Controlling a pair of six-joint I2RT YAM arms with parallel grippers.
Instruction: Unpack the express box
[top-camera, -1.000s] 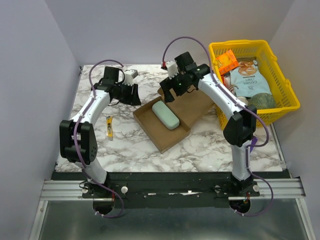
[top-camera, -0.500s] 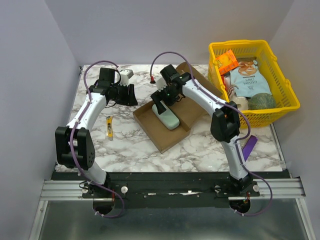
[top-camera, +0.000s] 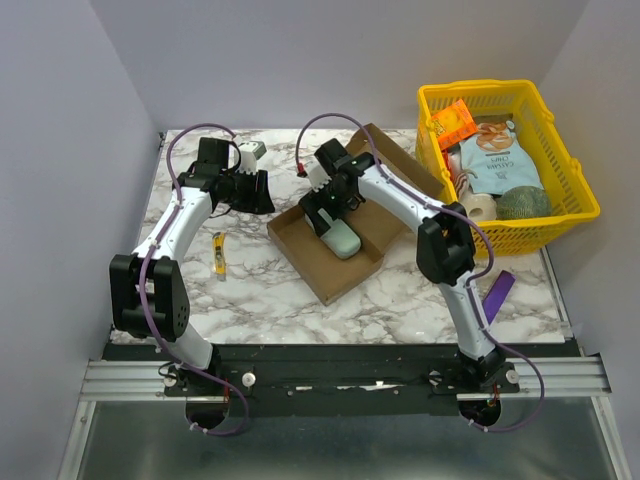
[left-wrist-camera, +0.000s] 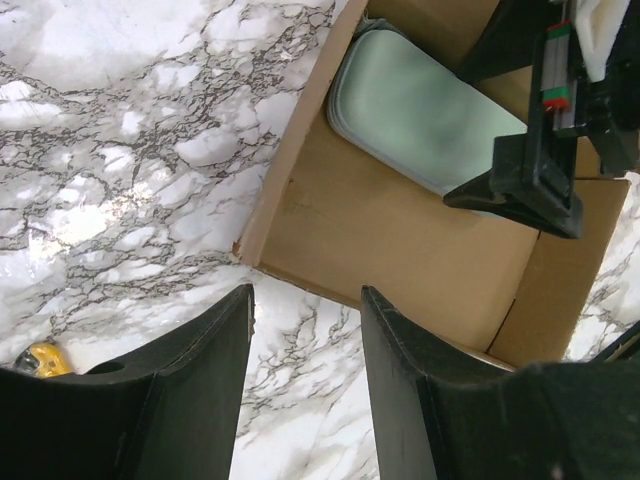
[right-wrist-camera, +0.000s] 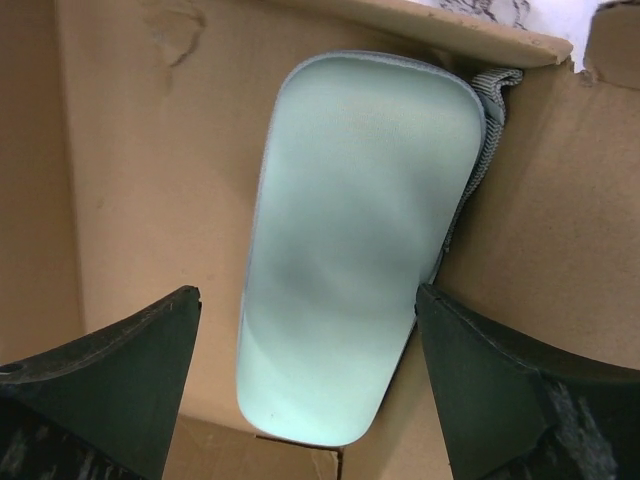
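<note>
Fingers (right-wrist-camera: 110, 390) of the right gripper (right-wrist-camera: 305, 300) stand wide apart and grip nothing. One is on each side of a pale green case (right-wrist-camera: 350, 220) directly below them, with a gap on the left side only. The case rests inside the express box (top-camera: 318, 268), whose tray floor spreads under and around these fingers.

The box is plain brown cardboard, flat and shallow with low walls, and lies open on the marble table (top-camera: 250, 290). Its flap lid (top-camera: 400, 165) is folded back beyond the right fingers, on the side toward the yellow basket (top-camera: 583, 205). Seen from above, the tray's long axis runs diagonally from far-left to near-right, its open face points up, and the case lies along the same diagonal.

The left gripper (left-wrist-camera: 305, 295) hangs over bare marble, its fingers (left-wrist-camera: 190, 400) partly spread with nothing between them. A corner of the box sits just beyond their tips, and the tray stretches away from there toward the right gripper.
</note>
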